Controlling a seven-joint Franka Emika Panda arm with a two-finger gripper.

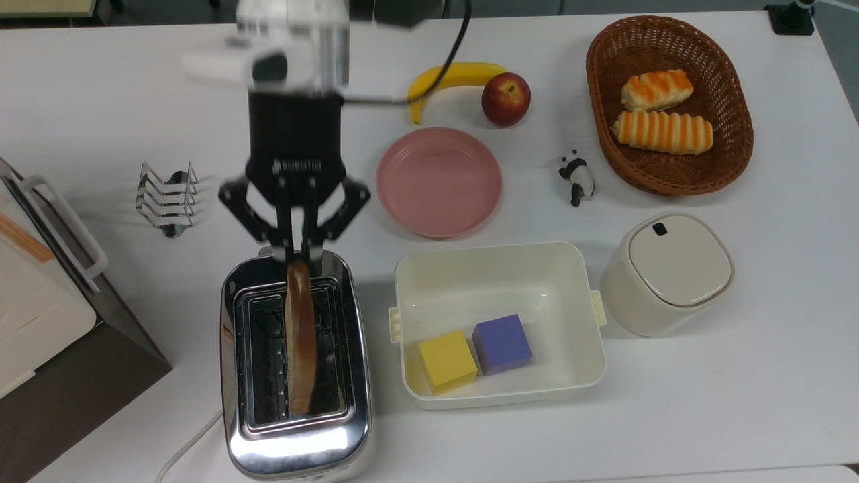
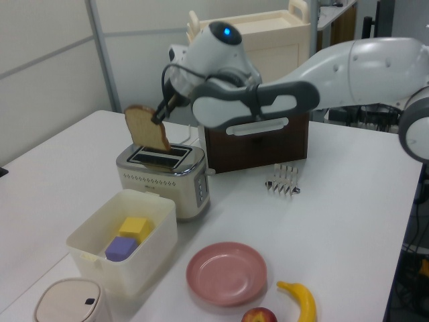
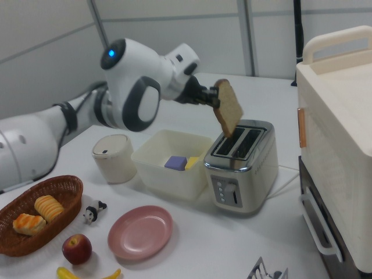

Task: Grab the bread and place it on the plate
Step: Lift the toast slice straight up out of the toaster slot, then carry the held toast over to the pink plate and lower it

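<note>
- The tool (image 1: 299,253) is pinching the bread (image 1: 299,335) by one edge, fingers pressed on either face of the slice.
- The bread hangs in the air over the toaster (image 1: 295,443), clear of the slots (the left view shows its lower edge just above the top of the toaster (image 2: 161,176)). It tilts a bit rather than hanging straight.
- In the right view the bread (image 3: 229,107) sits out at the end of the tool (image 3: 213,97), above the toaster (image 3: 241,168).
- The plate (image 1: 439,182) sits bare on the counter (image 1: 738,376), near the toaster on the top view's right and just beyond the tub (image 1: 500,322).
- The tub has a yellow cube (image 1: 447,361) and a purple cube (image 1: 502,344) in it, side by side.
- A toast rack (image 1: 167,198) stands on the top view's left of the tool.
- Banana (image 1: 451,79) and apple (image 1: 506,99) lie just past the plate.
</note>
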